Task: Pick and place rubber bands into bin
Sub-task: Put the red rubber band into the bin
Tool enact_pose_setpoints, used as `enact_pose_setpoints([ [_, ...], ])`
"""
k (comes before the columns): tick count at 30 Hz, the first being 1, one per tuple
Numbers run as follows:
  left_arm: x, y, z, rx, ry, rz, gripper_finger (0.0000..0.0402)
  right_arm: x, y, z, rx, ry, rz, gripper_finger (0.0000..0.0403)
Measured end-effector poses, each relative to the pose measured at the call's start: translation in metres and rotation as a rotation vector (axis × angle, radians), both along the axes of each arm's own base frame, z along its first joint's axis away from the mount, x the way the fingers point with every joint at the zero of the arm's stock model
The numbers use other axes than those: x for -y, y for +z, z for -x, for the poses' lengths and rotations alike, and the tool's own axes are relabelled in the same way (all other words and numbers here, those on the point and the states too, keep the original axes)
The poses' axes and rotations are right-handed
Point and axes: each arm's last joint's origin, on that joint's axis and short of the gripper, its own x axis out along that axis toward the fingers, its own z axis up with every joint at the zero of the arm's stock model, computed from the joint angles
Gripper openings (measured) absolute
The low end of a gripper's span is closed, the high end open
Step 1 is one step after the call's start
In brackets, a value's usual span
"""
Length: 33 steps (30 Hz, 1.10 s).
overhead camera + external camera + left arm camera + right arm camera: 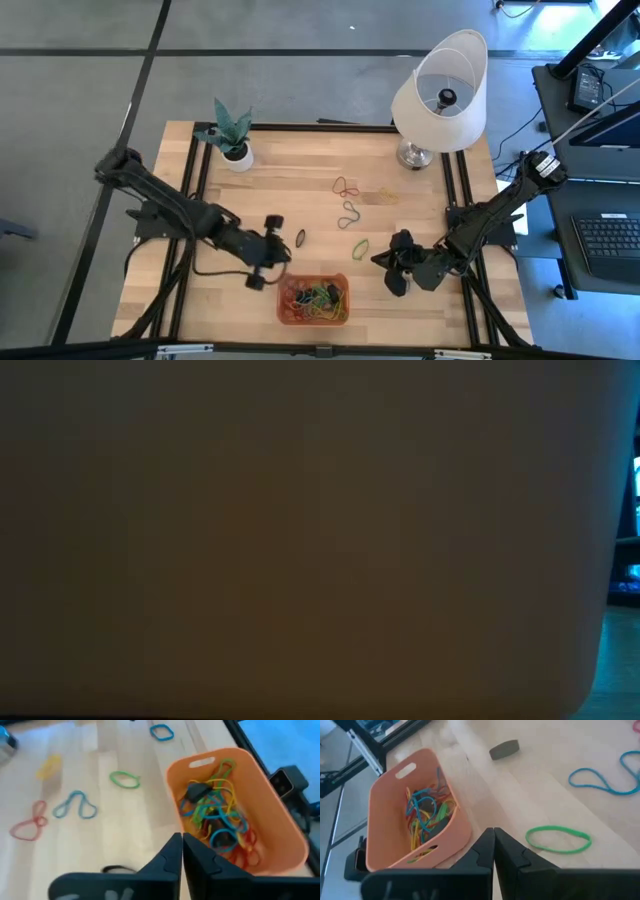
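The orange bin [313, 300] stands at the table's near edge with a tangle of coloured rubber bands [220, 815] inside. Loose bands lie flat on the wood: a green one [559, 840], a blue twisted one [75, 805], a red one [30, 820], a yellowish one [48, 765] and a dark one [504, 749]. My left gripper [182, 845] hangs shut above the table just left of the bin, with nothing between its fingers. My right gripper [493, 840] is shut to the right of the bin, beside the green band, also with nothing in it.
A white lamp [440, 85] stands at the far right corner and a potted plant [232, 135] at the far left. Black rails [460, 190] run along the table's sides. The low view is filled by a dark surface close to the camera.
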Motion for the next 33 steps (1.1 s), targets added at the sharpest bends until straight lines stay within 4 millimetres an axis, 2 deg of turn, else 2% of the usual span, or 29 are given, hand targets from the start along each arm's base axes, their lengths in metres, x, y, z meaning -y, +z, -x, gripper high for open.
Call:
enact_pose_setpoints([
  [4, -0.017, -0.008, 0.022, 0.000, -0.019, -0.032, 0.0002, 0.003, 0.002, -0.005, 0.030, -0.042, -0.040, 0.0011],
  [9, -0.039, -0.039, 0.051, -0.017, -0.020, 0.021, 0.0002, 0.004, 0.009, -0.018, 0.135, -0.121, -0.006, 0.0004],
  [16, -0.064, -0.073, 0.089, 0.065, 0.022, 0.082, 0.0002, 0.005, 0.011, -0.055, 0.111, -0.214, 0.054, 0.0002],
  [20, -0.077, -0.080, 0.104, 0.107, 0.061, 0.100, 0.0002, 0.011, 0.010, -0.078, 0.042, -0.237, 0.054, 0.0002],
  [26, -0.094, -0.082, 0.117, 0.183, 0.117, 0.082, 0.0002, 0.042, 0.020, -0.106, -0.188, -0.279, 0.083, 0.0002],
  [29, -0.102, -0.084, 0.121, 0.206, 0.162, 0.071, 0.0002, 0.068, 0.029, -0.119, -0.318, -0.262, 0.113, 0.0006],
  [33, -0.111, -0.085, 0.123, 0.223, 0.213, 0.070, 0.0002, 0.106, 0.038, -0.139, -0.388, -0.193, 0.188, 0.0011],
])
